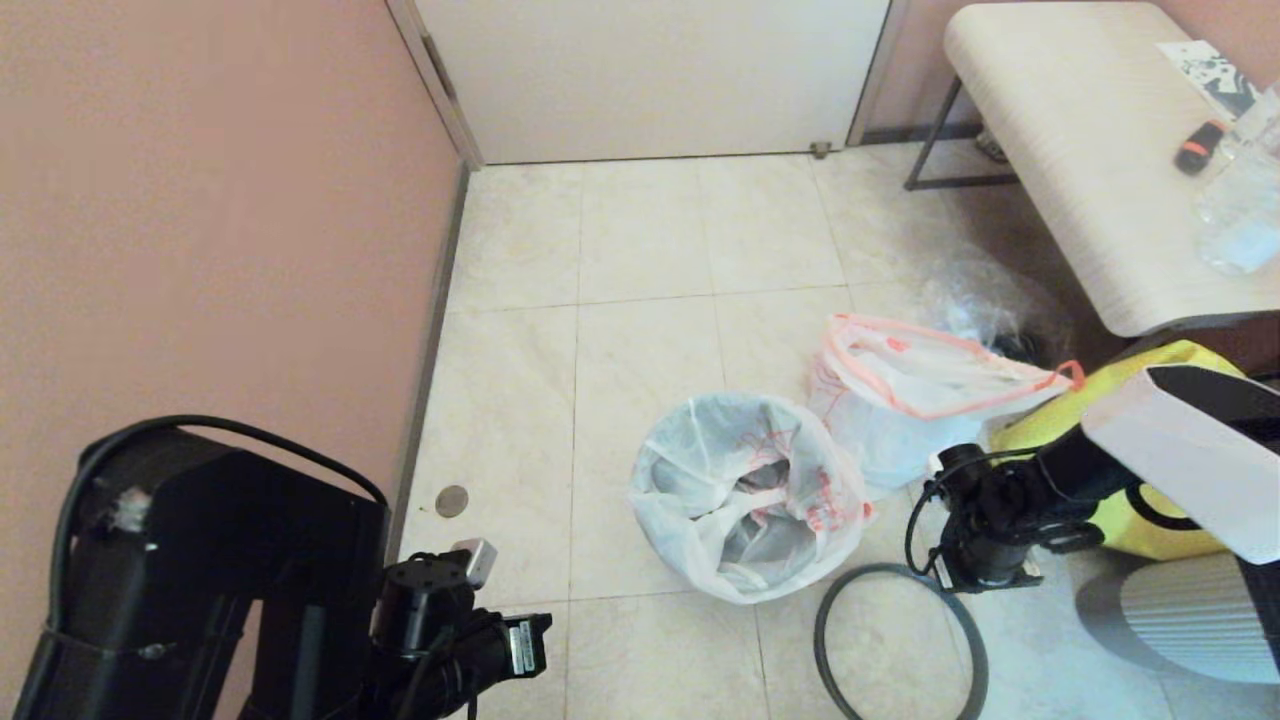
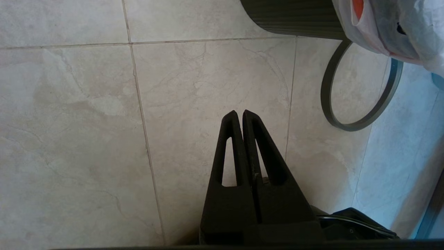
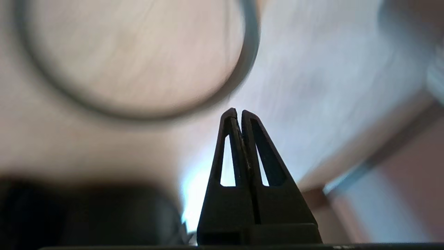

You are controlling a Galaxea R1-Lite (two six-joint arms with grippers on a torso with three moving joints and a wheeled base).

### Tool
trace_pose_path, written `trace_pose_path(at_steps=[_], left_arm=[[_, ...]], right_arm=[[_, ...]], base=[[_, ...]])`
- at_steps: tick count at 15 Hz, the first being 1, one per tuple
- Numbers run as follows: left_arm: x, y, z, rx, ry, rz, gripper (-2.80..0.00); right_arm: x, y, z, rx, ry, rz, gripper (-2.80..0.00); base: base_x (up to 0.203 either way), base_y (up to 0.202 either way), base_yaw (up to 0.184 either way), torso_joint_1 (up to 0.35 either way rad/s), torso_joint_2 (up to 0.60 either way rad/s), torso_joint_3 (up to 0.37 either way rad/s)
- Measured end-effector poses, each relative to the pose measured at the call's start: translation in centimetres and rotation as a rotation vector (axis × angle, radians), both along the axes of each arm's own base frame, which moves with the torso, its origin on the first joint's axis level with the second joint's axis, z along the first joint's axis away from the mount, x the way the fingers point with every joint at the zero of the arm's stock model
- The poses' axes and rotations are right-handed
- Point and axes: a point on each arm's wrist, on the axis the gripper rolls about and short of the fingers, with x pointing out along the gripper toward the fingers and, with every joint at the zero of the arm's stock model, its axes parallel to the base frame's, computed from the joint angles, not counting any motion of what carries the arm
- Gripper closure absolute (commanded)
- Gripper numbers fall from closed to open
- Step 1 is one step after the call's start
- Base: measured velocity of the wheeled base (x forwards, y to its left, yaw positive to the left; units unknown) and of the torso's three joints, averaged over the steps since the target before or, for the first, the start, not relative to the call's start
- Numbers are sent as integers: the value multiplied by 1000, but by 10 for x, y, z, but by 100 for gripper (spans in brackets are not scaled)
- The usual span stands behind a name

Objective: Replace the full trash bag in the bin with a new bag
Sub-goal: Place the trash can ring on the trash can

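Bin [image 1: 745, 590] sitting on the floor tiles, lined with the new bag [image 1: 745, 480], the full trash bag [image 1: 920, 395] standing just behind it to the right.

The new bag's rim is draping loose over the bin's edge, probably because the dark-grey hoop [image 1: 900, 640] meant to clamp it is lying flat on the floor beside the bin. The right gripper [image 3: 239, 113] is hanging above that hoop with fingers pressed together, holding nothing; the left gripper [image 2: 239, 114] is hovering over bare tile, likewise closed and empty. A yellow tote bag [image 1: 1140, 500], a grey ribbed cylinder [image 1: 1190, 615] and a clear bag [image 1: 985, 300] are crowding the right side beneath the counter [image 1: 1080, 150].
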Motion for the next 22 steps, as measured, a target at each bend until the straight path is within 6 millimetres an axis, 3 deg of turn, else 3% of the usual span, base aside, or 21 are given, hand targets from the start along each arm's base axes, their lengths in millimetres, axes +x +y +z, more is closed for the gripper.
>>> trace_pose_path(at_steps=[3, 4, 8, 13, 15, 16, 18, 22], left_arm=[[-1, 0, -1, 3, 7, -4, 0], [-2, 0, -1, 4, 9, -4, 0], [-3, 0, -1, 6, 11, -4, 0], [-3, 1, -2, 17, 10, -8, 0], [-3, 1, -3, 23, 11, -11, 0], [-3, 1, -3, 24, 12, -11, 0], [-3, 1, -4, 25, 13, -9, 0], [-3, 1, -3, 24, 12, -9, 0]], right_arm=[[21, -21, -45, -30, 11, 32, 0], [23, -25, -58, -41, 34, 61, -280], [34, -33, -90, -74, 66, 130, -280], [50, -36, -111, -104, 61, 201, -280], [58, -47, -118, -134, 65, 257, -280], [61, -52, -121, -145, 63, 274, 0], [69, -60, -131, -164, 70, 322, 0], [63, -65, -147, -159, 153, 363, 0]], base=[[0, 0, 0, 0, 0, 0], [0, 0, 0, 0, 0, 0], [0, 0, 0, 0, 0, 0], [0, 0, 0, 0, 0, 0], [0, 0, 0, 0, 0, 0], [0, 0, 0, 0, 0, 0], [0, 0, 0, 0, 0, 0], [0, 0, 0, 0, 0, 0]])
